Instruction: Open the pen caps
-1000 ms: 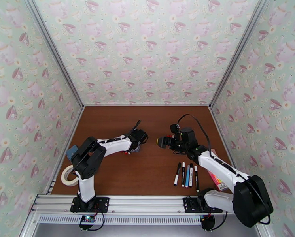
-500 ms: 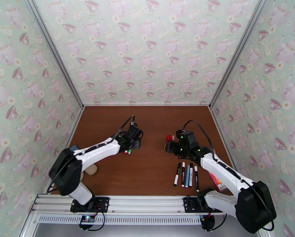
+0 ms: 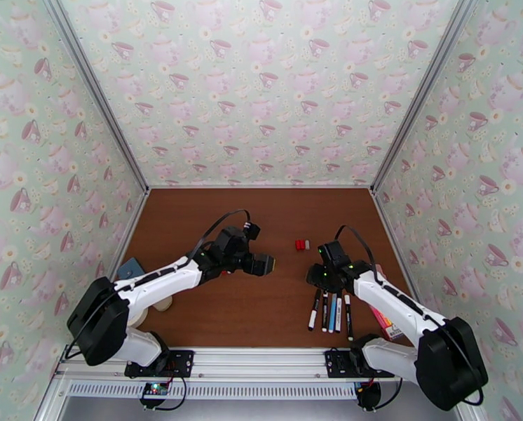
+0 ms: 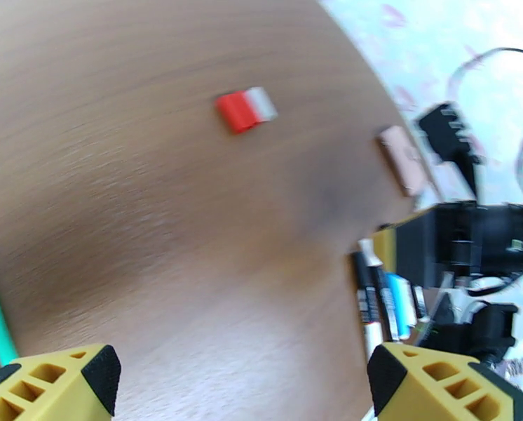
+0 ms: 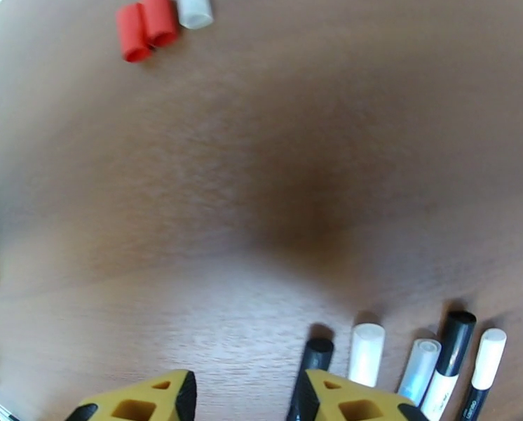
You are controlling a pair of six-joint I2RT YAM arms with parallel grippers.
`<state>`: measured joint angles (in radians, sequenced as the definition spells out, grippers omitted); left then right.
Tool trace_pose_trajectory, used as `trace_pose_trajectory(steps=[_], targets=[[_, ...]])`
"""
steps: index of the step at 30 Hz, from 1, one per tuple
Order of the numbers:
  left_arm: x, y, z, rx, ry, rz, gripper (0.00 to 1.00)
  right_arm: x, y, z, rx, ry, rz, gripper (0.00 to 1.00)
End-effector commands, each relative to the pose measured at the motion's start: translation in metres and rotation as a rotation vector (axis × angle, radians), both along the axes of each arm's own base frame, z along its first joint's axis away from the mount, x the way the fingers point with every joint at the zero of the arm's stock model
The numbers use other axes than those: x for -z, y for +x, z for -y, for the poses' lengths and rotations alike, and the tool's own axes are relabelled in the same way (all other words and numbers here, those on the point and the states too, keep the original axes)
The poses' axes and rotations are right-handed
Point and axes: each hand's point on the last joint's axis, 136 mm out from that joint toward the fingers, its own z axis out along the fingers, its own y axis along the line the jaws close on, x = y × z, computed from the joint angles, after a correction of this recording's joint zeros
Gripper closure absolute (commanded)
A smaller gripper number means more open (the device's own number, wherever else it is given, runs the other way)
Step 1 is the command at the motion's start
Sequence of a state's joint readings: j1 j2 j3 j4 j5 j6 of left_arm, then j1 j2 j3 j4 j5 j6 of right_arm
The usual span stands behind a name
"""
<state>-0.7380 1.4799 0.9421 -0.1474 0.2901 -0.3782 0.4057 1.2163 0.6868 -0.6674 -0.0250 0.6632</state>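
Right wrist: right tool [image 5: 244, 391] released, empty; pens [image 5: 419, 366] just right of it, pen caps [image 5: 156, 19] ahead

No words, brand names, numbers or signs can be read anywhere. The pens [image 3: 330, 310], lying in a row on the table [image 3: 261, 317], carry small dark markings along their pale barrels in the top view. These are too small to make out as letters. In the right wrist view, any print on them is too blurred to read.
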Motion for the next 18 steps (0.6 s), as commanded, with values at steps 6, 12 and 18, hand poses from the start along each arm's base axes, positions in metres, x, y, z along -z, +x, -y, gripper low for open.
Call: trace_pose_trajectory(steps=[6,12,18], targets=[[-0.022,-0.016,0.011,0.092,-0.091,0.036,0.0,0.017,-0.013,0.01,0.026,-0.057,-0.081,0.64],[-0.022,-0.018,0.015,0.1,-0.106,0.022,0.0,0.027,-0.02,0.014,0.038,-0.072,-0.11,0.64],[-0.022,-0.015,0.015,0.091,-0.098,0.035,0.0,0.031,-0.026,0.016,0.041,-0.089,-0.129,0.64]])
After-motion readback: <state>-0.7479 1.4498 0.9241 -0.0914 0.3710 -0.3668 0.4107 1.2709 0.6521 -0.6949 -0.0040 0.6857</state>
